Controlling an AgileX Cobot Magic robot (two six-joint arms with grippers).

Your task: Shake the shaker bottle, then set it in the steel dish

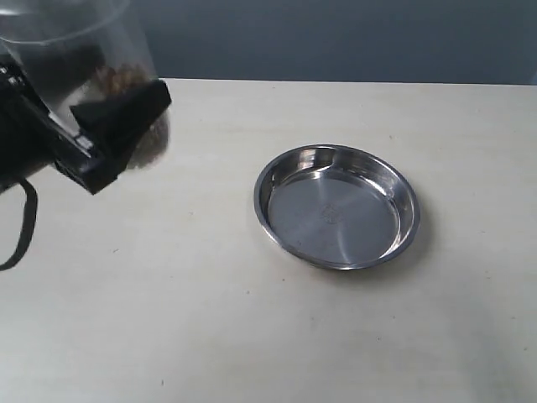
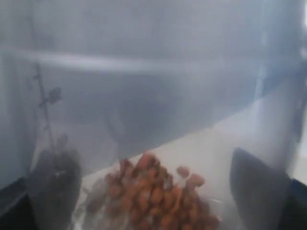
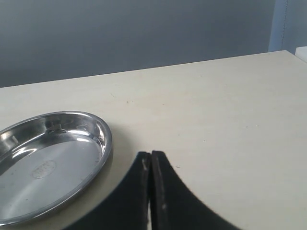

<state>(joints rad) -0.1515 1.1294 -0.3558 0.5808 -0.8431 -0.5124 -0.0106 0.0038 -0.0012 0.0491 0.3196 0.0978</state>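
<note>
The shaker bottle (image 1: pixel 80 42), clear frosted plastic with brown granules (image 1: pixel 122 80) inside, hangs tilted above the table at the far left. My left gripper (image 1: pixel 117 96) is shut on it, one black finger (image 1: pixel 126 113) across its front. In the left wrist view the bottle (image 2: pixel 153 91) fills the picture, blurred, with granules (image 2: pixel 158 196) between the two dark fingers (image 2: pixel 53 187). The steel dish (image 1: pixel 336 210) lies empty on the table to the right of the bottle. My right gripper (image 3: pixel 151 155) is shut on nothing, held well above the table.
The pale table (image 1: pixel 210 319) stretches all around the dish. A dark blue wall (image 1: pixel 336 38) runs behind its far edge. A black cable (image 1: pixel 21 231) hangs from the left arm at the left edge.
</note>
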